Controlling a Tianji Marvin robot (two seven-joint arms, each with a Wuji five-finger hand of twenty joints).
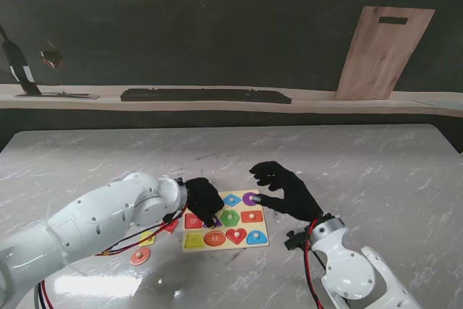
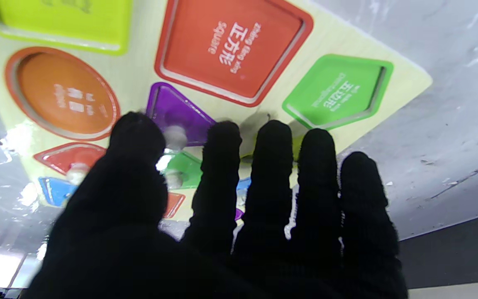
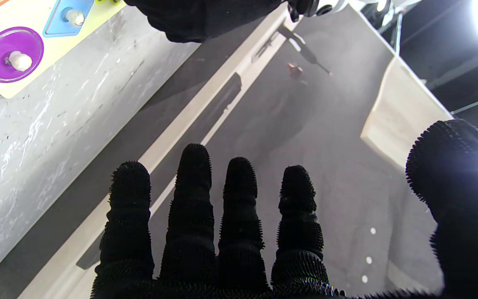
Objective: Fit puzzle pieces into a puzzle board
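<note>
Sitting on the gray marble table is a pale wooden puzzle board, right between the two robot arms. It has bright shapes in it. In the stand view I can see a blue diamond piece and a purple circle piece in the far row, a green hexagon piece and an orange-red piece in the middle row, and an orange oval, a red heart and a blue piece in the row nearest to me.

The left hand wears a black glove and hangs over the left part of the board. Its fingers are stretched out side by side. Its wrist camera shows a purple triangle piece with a little white knob just past the thumb tip. I cannot tell if the hand is touching that piece. Near it are a red square hole, a green hole, an orange round hole and a yellow-green hole, all with no pieces in them.

The right hand is also in a black glove. It floats by the right far corner of the board, close to the purple circle piece. Its fingers are spread wide and it holds nothing.

Off the board, on the left side near me, lie a round orange piece, a yellow piece and a red piece.

A wooden plank leans on the dark wall far back.
</note>
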